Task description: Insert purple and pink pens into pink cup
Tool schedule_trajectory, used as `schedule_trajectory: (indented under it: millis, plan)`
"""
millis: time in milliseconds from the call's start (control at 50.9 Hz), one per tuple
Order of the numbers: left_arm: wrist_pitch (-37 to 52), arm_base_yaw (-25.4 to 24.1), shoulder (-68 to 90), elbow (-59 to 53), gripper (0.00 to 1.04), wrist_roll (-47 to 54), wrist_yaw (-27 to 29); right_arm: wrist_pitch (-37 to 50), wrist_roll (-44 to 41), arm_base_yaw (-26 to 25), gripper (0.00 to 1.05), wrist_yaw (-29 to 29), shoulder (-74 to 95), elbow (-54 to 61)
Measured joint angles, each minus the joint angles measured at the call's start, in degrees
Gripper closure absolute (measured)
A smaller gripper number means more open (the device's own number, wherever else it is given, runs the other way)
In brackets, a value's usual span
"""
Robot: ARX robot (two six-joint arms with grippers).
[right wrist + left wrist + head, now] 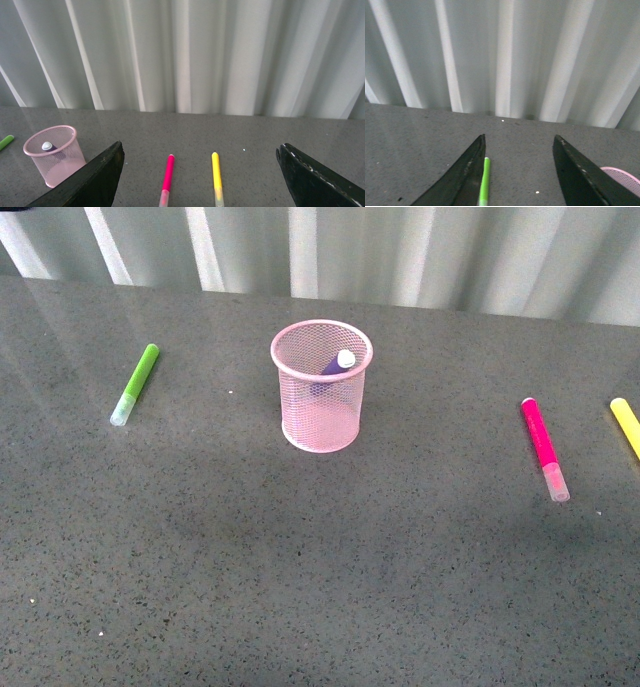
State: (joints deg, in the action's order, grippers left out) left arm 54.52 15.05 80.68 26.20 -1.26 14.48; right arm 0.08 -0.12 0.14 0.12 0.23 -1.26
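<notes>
A dark grey speckled tabletop (320, 587) spreads between and ahead of the 2 fingers (459, 180) of the left gripper (519, 137), ending past their tips at a white corrugated wall (507, 56) with vertical ribs. The same wall stands beyond the right gripper (200, 145). Soft, even light leaves a pale sheen near the wall's foot.

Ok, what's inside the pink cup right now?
The purple pen, leaning up to the rim of the pink cup; the mesh blurs its lower end.

Black, tapered jaws with scuffed, pale-flecked edges.
</notes>
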Motion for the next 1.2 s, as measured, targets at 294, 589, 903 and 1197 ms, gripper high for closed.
schedule_trajectory:
  millis: [294, 589, 903, 1197]
  plan:
    - [-0.37, -5.97, -13.4, -13.38, 1.01, 0.83, -6.01, 0.0, -0.02, 0.0, 0.07, 0.0, 0.0, 0.0]
    - [-6.14, -9.66, -25.64, -20.15, 1.01, 0.83, -9.44, 0.0, -0.02, 0.0, 0.07, 0.0, 0.0, 0.0]
    - [-11.06, -14.88, -35.32, -24.92, 1.01, 0.85, -14.27, 0.0, 0.0, 0.0, 0.07, 0.0, 0.0, 0.0]
    - [-22.18, -14.91, -47.82, -24.98, 1.01, 0.85, -14.34, 0.0, -0.02, 0.0, 0.07, 0.0, 0.0, 0.0]
